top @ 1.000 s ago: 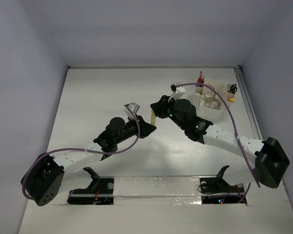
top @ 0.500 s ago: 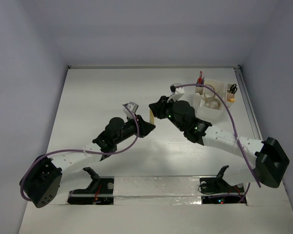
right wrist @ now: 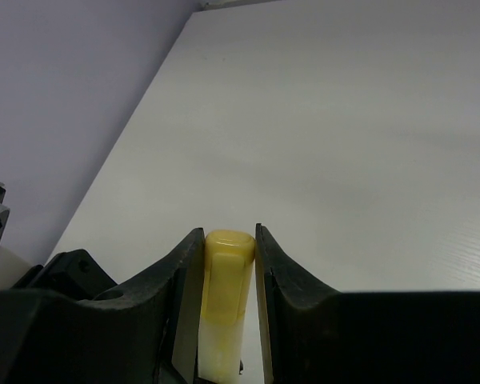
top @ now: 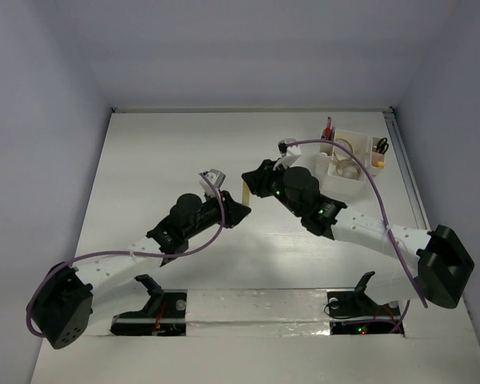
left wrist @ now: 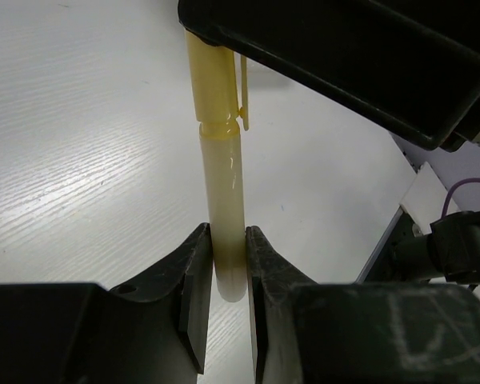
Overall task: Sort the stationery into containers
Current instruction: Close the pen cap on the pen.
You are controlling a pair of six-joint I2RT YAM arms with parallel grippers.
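A yellow highlighter-like pen [top: 245, 193] is held above the table's middle, one gripper at each end. My left gripper [top: 237, 210] is shut on its pale barrel end [left wrist: 222, 200], both fingers pressing its sides. My right gripper [top: 254, 180] is shut on the yellow cap end [right wrist: 226, 268], and its black body [left wrist: 344, 56] covers the cap's top in the left wrist view. The white organiser [top: 360, 178] stands at the back right. It holds a red pen [top: 328, 128], a tape roll [top: 348, 168] and small scissors [top: 381, 146].
A purple cable [top: 368, 180] from the right arm arches over the organiser. The left arm's purple cable [top: 120, 254] loops along its forearm. Pale walls close in the table on the left, back and right.
Both grippers and the pen between them have drifted slightly left. The left arm's lower link has swung left and lower. Both grips are unchanged.
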